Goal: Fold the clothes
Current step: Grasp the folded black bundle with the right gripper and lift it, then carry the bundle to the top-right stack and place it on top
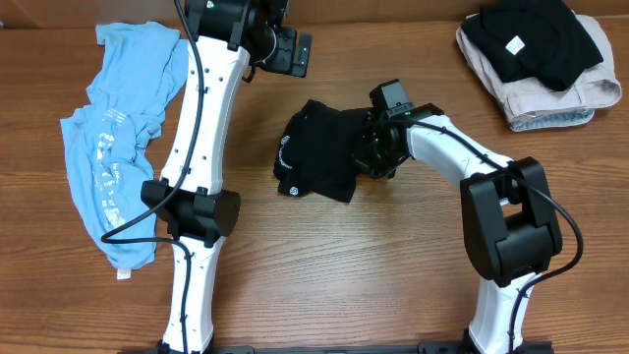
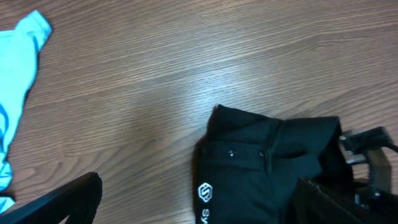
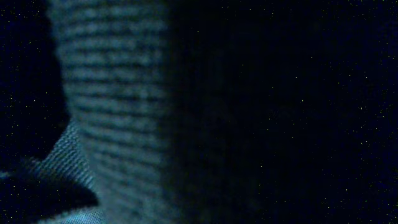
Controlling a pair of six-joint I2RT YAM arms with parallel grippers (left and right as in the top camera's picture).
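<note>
A black garment with a small white logo lies bunched in the middle of the table; it also shows in the left wrist view. My right gripper is buried in its right edge and looks shut on the cloth. The right wrist view shows only dark fabric pressed against the camera, with the jaws hidden. My left gripper hovers open and empty above the table behind the garment, its fingertips wide apart in the left wrist view. A light blue shirt lies crumpled at the left.
A stack of folded clothes, black on beige, sits at the back right corner. The blue shirt's edge shows in the left wrist view. The left arm's column stands between the shirt and the black garment.
</note>
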